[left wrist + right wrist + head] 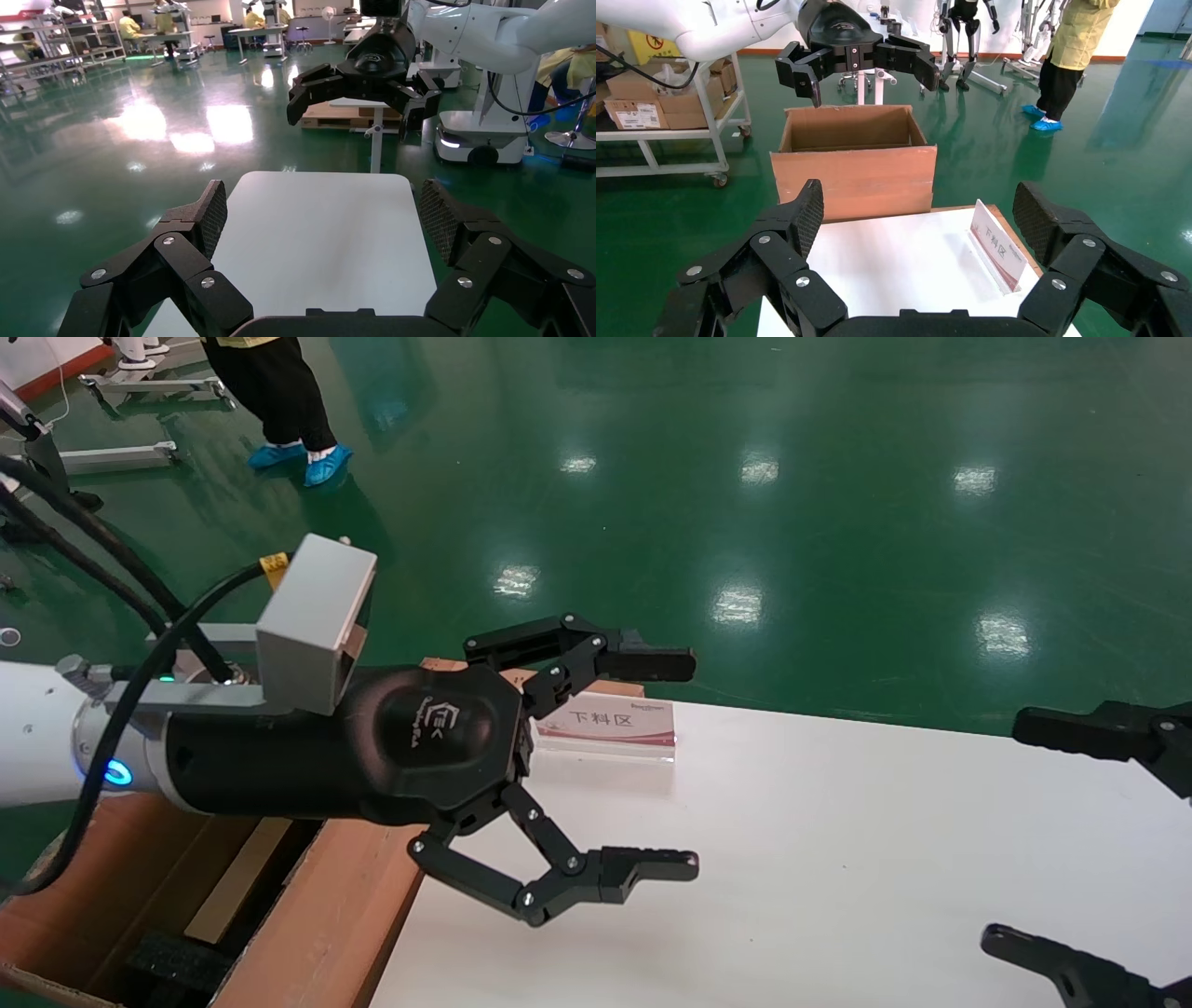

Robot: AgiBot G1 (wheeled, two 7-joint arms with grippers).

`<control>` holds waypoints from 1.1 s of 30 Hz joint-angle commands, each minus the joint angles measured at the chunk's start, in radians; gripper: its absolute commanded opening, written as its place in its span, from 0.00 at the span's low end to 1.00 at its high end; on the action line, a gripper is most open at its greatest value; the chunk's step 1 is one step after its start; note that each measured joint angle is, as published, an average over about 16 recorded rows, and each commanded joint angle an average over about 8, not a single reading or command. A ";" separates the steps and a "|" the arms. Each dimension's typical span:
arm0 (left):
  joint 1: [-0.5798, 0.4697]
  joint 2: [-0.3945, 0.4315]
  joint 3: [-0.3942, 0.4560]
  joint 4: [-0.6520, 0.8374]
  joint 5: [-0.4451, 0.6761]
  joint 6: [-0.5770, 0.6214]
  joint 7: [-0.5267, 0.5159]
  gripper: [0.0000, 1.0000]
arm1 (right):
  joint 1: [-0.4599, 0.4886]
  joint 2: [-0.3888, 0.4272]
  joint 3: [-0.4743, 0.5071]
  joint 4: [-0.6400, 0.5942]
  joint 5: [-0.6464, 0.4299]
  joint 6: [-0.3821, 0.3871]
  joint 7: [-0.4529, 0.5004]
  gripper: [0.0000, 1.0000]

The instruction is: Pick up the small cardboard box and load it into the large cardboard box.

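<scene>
The small cardboard box is not in any view. The large cardboard box (pixel 317 915) stands open at the white table's (pixel 838 850) left end, with black foam (pixel 172 961) inside; the right wrist view shows it (pixel 852 179) beyond the table. My left gripper (pixel 694 764) is open and empty, held above the table's left edge beside the large box; it also shows in its own view (pixel 323 217) and far off in the right wrist view (pixel 866 74). My right gripper (pixel 1006 831) is open and empty over the table's right end (pixel 916 210).
A small sign stand (pixel 610 721) with red trim sits at the table's far left edge (pixel 996 246). Green floor surrounds the table. A person in blue shoe covers (pixel 279 393) stands at the far left. A cart with cartons (pixel 659 105) stands beyond the large box.
</scene>
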 commanded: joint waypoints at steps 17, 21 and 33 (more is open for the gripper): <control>0.022 0.002 -0.030 0.001 -0.009 0.005 0.008 1.00 | -0.001 -0.001 0.004 0.000 -0.002 -0.001 0.002 1.00; 0.019 0.002 -0.025 0.001 -0.008 0.005 0.007 1.00 | -0.001 -0.001 0.004 0.000 -0.002 -0.001 0.002 1.00; 0.010 0.001 -0.013 0.000 -0.005 0.003 0.006 1.00 | -0.001 -0.001 0.004 0.001 -0.002 -0.001 0.002 1.00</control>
